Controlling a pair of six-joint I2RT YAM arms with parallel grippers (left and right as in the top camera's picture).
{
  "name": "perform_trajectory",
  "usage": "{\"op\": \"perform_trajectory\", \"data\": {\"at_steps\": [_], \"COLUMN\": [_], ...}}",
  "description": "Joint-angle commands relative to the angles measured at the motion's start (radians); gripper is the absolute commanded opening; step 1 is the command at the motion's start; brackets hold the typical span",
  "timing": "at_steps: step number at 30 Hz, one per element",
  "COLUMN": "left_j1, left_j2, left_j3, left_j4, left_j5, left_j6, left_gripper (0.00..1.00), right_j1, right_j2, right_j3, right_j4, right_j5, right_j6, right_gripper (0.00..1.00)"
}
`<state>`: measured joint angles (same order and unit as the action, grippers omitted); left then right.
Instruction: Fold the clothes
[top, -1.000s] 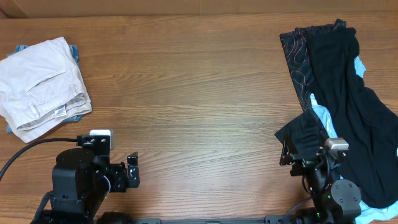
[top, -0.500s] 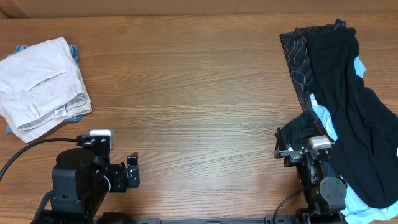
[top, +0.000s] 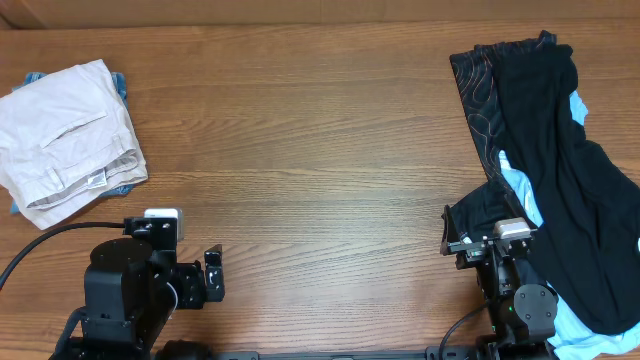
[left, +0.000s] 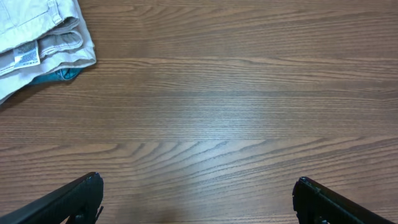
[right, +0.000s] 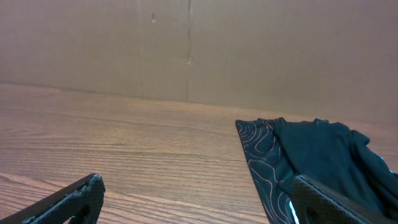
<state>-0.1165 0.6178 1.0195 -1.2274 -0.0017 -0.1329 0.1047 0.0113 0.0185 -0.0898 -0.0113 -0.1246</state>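
The cream shorts (top: 62, 135) lie folded in a bundle at the far left of the table, on top of light-blue jeans; a corner of the shorts shows in the left wrist view (left: 43, 37). My left gripper (top: 213, 275) is open and empty near the front left edge, its fingers spread wide in the left wrist view (left: 198, 199). My right gripper (top: 452, 240) is open and empty at the front right, beside the dark garments; its fingers are spread in the right wrist view (right: 196, 199).
A heap of black (top: 560, 170), patterned (top: 475, 85) and sky-blue (top: 520, 190) garments lies at the right. The jeans edge (top: 118, 187) peeks out under the shorts. A cardboard wall (right: 186, 43) stands behind the table.
My right arm has swung and lowered so its gripper now sits a little farther left and back. The left arm and the clothes have not moved.
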Motion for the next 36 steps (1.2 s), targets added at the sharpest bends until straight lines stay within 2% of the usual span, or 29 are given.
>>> {"op": "perform_trajectory", "data": {"at_steps": [1,13,18,20,26,29,36], "left_j1": [-0.002,-0.002,-0.002,-0.002,-0.002,-0.002,-0.002], "left_j2": [-0.010,-0.010,-0.071,-0.137,-0.423,-0.511,-0.615], "left_j3": [-0.006,-0.018,-0.095,-0.176,-0.596,-0.736,-0.922], "left_j4": [0.001,0.001,0.030,0.101,0.466,0.626,0.994], "left_j5": [-0.009,-0.009,-0.005,-0.017,-0.032,-0.032,-0.093], "left_j6": [-0.017,-0.017,-0.021,-0.018,-0.019,-0.026,-0.024], "left_gripper": [1.00,1.00,1.00,1.00,1.00,1.00,1.00], "right_j1": [-0.001,-0.001,-0.001,-0.001,-0.001,-0.001,-0.001], "right_j2": [-0.006,-0.006,-0.006,-0.006,-0.006,-0.006,-0.006], "right_j3": [-0.010,-0.010,-0.010,-0.010,-0.010,-0.010,-0.010], "right_j4": [0.006,0.006,0.006,0.006,0.006,0.006,0.006], "right_j5": [-0.005,-0.005,-0.005,-0.005,-0.005,-0.005,-0.005], "right_j6": [-0.004,-0.003,-0.004,-0.003,-0.003,-0.003,-0.003], "right_gripper": [1.00,1.00,1.00,1.00,1.00,1.00,1.00]}}
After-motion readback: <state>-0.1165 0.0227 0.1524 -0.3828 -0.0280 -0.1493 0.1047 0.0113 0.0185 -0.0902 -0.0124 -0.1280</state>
